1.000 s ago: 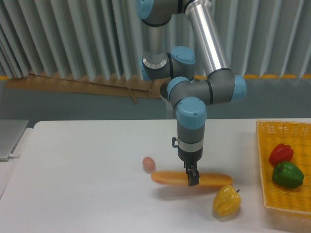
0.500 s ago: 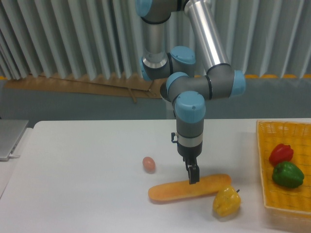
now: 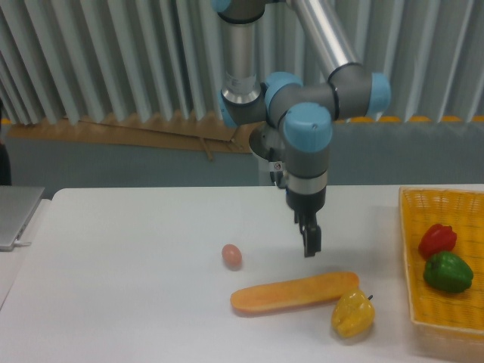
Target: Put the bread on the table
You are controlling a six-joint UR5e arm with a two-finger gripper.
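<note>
The bread (image 3: 295,293) lies flat on the surface (image 3: 128,287) — placed; the hand (image 3: 311,246) hangs above it, empty, fingers' gap unclear.

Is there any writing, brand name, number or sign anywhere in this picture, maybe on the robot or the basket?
None can be read.
The arm shows plain grey tubes and blue caps, with no visible lettering.
The bread, the egg, the yellow pepper and the yellow basket carry no labels.
The table is plain white, and the ribbed wall behind bears no sign.
</note>
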